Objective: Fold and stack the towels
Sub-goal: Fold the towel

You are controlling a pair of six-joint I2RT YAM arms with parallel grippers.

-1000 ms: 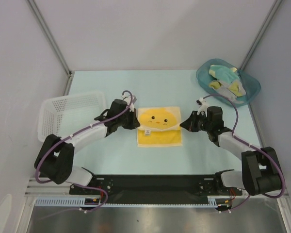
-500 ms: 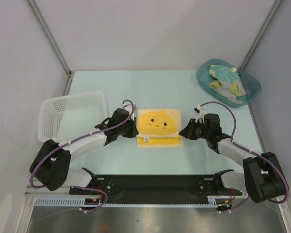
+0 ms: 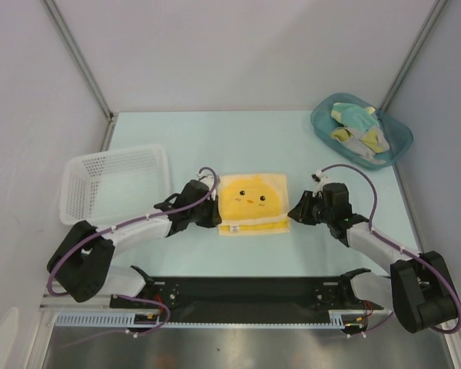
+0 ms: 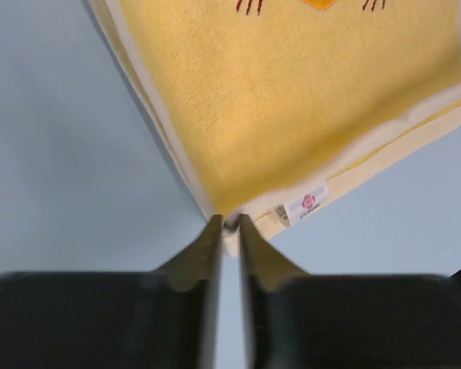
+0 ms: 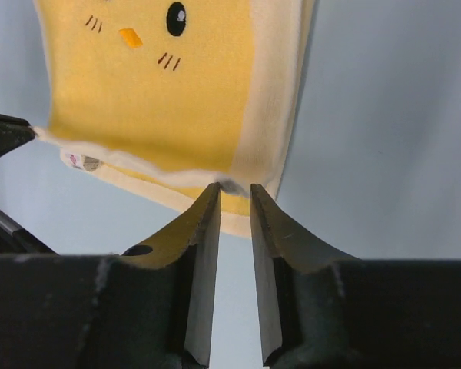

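Your left end effector (image 4: 229, 223) sits low at the near left corner of the chick towel (image 3: 251, 201). Its jaws stand only a sliver apart, with the corner of the cloth right at the tips. You cannot tell from the wrist view whether that corner is pinched or merely touched.

Your right end effector (image 5: 233, 188) is at the near right corner of the same towel. Its jaws are parted, with bare counter (image 3: 215, 142) showing between them, and the folded edge lies just at the tips.

The chick towel lies flat on the counter between the two arms, folded over. The yellow face side is up, and a pale strip of the lower layer sticks out along the near edge. A small white label (image 4: 303, 204) lies on that strip near the left corner.

The white mesh basket (image 3: 119, 152) stands beyond the left arm, well apart from the towel. In the far right corner, the teal tub (image 3: 396, 142) holds the other towels (image 3: 353, 123), bunched together.
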